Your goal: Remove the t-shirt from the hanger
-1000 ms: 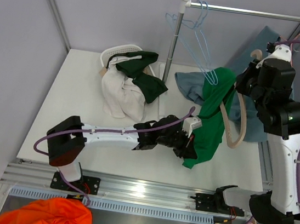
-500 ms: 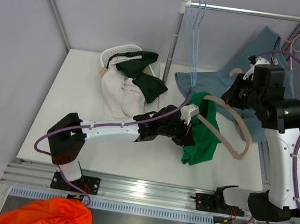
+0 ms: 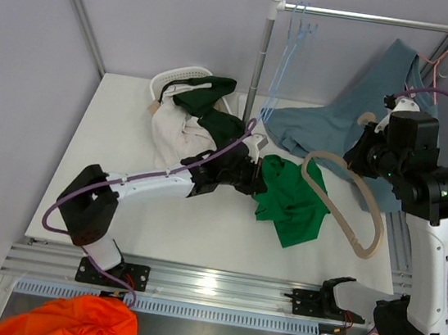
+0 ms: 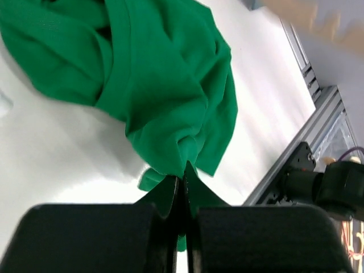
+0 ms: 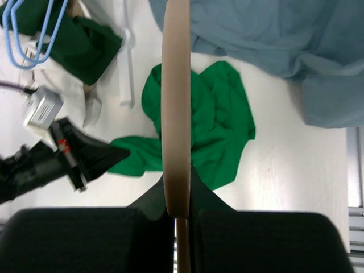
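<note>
Between the shut fingers of the left gripper (image 4: 183, 176) sits a bunched fold of the green t-shirt (image 3: 290, 201), and the rest of the cloth spreads away from the fingertips, lying crumpled on the white table (image 3: 119, 145). That pinch looks meant to anchor the shirt against the tabletop so that the hanger can be drawn clear of it. The beige hanger (image 3: 355, 179) is clamped between the closed fingers of the right gripper (image 5: 177, 213), running straight out ahead of them, and it is held above the shirt and a little beyond it. No cloth drapes over it, so I judge the shirt to be off the hanger and the task nearly done. What is left is probably to let go of the fold and set the hanger aside.

One green t-shirt and one beige hanger are in play. Beyond the right fingers a single blue-grey garment (image 3: 337, 125) hangs from the rail (image 3: 367, 18) down onto the table, just past the shirt's far edge. What look like two thin blue wire hangers (image 3: 294, 40) dangle from the same rail. Behind the left fingers is one white basket (image 3: 182, 75) with a dark green garment (image 3: 215, 108) and a white garment (image 3: 182, 141) heaped against it. One orange cloth (image 3: 79, 326) lies below the table's near edge.
</note>
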### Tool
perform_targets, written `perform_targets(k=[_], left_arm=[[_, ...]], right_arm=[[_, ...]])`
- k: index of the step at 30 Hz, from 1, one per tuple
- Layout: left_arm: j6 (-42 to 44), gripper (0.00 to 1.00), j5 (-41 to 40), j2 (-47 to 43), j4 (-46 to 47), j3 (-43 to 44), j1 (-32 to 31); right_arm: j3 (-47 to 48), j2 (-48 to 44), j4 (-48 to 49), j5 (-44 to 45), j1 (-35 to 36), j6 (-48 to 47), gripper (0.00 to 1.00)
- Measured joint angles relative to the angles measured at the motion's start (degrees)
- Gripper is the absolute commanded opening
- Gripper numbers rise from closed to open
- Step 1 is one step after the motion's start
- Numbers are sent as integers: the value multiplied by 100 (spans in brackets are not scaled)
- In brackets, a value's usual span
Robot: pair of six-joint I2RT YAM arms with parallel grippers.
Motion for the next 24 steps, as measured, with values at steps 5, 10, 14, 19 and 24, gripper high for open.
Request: perform_targets(k=[5, 10, 14, 19, 24], left_arm=[[17, 1, -125, -675, -398, -170, -44], [66, 1, -197, -1539, -791, 46, -31], [85, 1, -282, -2155, -1156, 282, -15], [219, 1, -481, -2546, -1821, 964, 619], [328, 1, -470, -2282, -2131, 2398, 1845]], right_arm=[[-192, -133, 514, 387, 0, -109, 0], [-868, -330, 1561, 413, 0, -190, 0], [-1121, -166, 2402, 553, 2, -186, 0], [-697, 505, 3091, 992, 83, -173, 0], [-302, 1108, 3799, 1351, 201, -306, 0]])
